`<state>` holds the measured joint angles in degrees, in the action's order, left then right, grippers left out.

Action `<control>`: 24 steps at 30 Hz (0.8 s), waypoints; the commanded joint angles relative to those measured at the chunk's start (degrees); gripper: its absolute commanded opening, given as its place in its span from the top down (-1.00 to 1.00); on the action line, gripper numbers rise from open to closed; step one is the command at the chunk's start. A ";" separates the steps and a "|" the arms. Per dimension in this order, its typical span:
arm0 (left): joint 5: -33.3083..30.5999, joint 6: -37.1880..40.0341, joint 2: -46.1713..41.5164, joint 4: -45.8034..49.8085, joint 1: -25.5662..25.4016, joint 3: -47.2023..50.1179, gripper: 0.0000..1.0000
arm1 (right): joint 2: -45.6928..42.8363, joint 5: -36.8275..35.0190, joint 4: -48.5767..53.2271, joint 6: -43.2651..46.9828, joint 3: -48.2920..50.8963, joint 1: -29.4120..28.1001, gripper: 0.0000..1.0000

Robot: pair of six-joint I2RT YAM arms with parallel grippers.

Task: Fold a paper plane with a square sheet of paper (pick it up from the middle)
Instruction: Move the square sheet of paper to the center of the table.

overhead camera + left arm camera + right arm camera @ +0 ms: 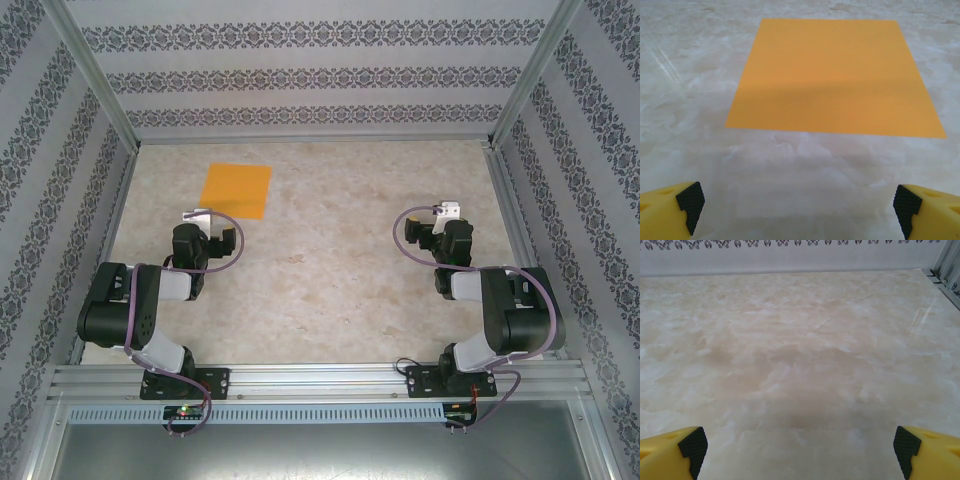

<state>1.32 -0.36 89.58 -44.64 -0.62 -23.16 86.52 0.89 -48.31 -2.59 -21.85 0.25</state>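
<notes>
The left gripper point(799, 207) is spread wide. Its two yellow fingers point(662, 215) sit at the bottom corners of the wrist view, with black ribbed pads point(690, 202) facing inward and nothing between them but bare table. It hovers low over the surface and points at the near edge of the square sheet of paper point(835, 80), just short of it and not touching. From above, the left arm point(130, 310) is folded back on itself: the elbow is out toward the left wall and the wrist is turned forward toward the sheet.

The right gripper point(799, 447) is spread just as wide and holds nothing, with only the table under it. The right arm point(510, 310) is folded the same way on the other side, its elbow toward the right wall.

The orange sheet lies flat and unfolded in the far left part of the pale marbled table point(330, 270), well apart from the right gripper. Nothing lies between the left gripper and the sheet. Patterned walls point(300, 75) close in three sides, and a metal rail point(320, 378) at the near edge carries both arm bases.
</notes>
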 commanded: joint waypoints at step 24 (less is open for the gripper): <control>3.52 -15.75 9.95 59.89 -4.37 -42.32 -1.00 | -16.21 19.06 41.59 -9.18 -22.09 -17.09 -0.95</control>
<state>5.58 -15.49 95.04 6.81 -4.82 -61.08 68.25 19.18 -8.86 -8.12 -41.60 -14.83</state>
